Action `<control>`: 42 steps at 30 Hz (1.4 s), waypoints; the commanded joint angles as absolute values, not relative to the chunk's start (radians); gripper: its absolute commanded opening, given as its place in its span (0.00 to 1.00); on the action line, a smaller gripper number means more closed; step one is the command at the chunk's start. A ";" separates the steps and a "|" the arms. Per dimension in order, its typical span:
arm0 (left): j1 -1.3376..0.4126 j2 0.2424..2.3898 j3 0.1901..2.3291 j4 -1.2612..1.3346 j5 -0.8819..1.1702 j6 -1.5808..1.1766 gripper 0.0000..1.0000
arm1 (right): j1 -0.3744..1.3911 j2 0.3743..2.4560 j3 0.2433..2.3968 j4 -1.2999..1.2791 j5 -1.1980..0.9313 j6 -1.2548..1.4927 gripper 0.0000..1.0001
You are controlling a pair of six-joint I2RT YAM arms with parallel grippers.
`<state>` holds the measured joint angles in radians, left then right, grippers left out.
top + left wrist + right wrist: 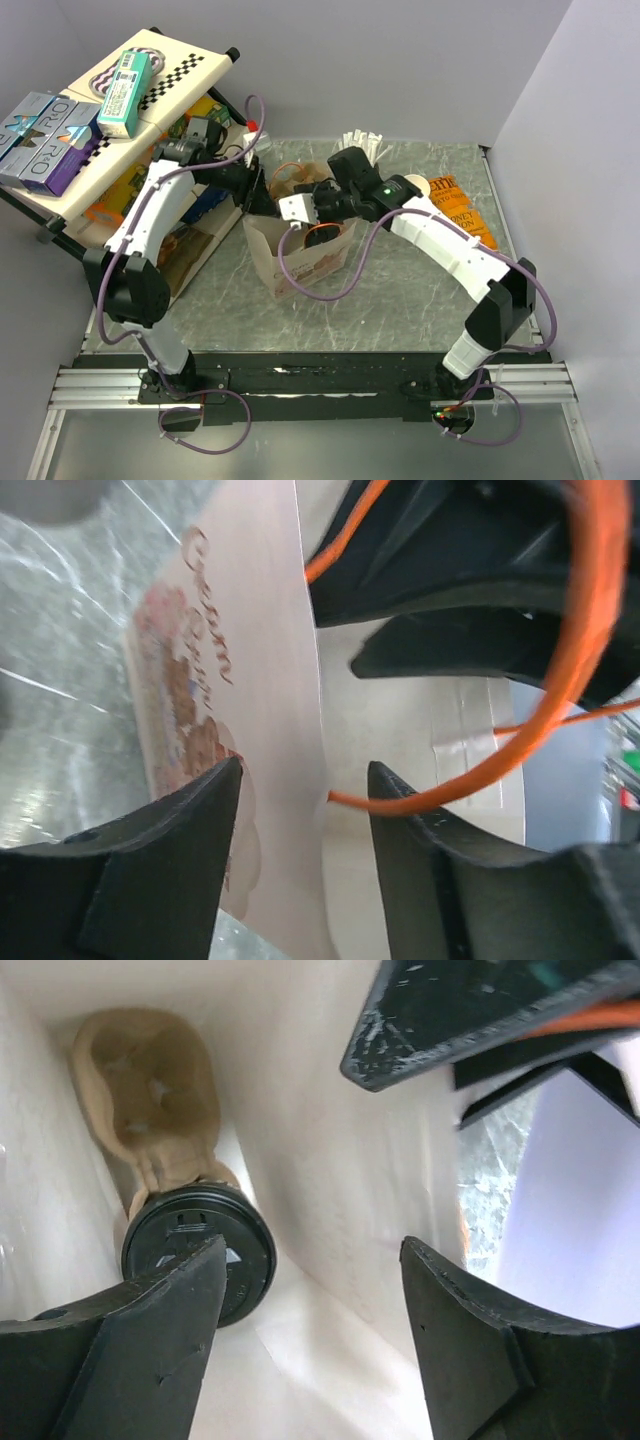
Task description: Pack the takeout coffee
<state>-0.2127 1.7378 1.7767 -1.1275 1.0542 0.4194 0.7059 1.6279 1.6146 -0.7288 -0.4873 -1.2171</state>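
**Packed: the takeout coffee (pixel 198 1250)**

The bag (pixel 270 660) wall was straddled, seemingly unpinched, by the left gripper (pixel 305 770). The takeout coffee was seen inside, at nine o'clock from the right gripper (pixel 312 1260), spread empty. Judged soft-walled, spillable; best held low on its sides.

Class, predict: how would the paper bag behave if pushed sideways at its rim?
The paper bag probably flexes, since its wall looks thin. It may tip or slide on the smooth table, though the lidded cup low inside likely steadies it.
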 commanded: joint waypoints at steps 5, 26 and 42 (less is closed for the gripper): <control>-0.215 1.637 1.802 -0.954 1.028 0.353 0.75 | 0.603 1.494 1.631 -0.436 -0.578 -0.878 0.76; -0.213 1.427 1.764 -0.729 0.854 0.268 0.88 | 0.063 1.965 2.006 -0.425 -0.504 -0.080 0.46; -0.215 1.419 1.752 -0.735 0.812 0.233 0.88 | 0.032 1.970 1.950 -0.365 -0.644 0.084 0.50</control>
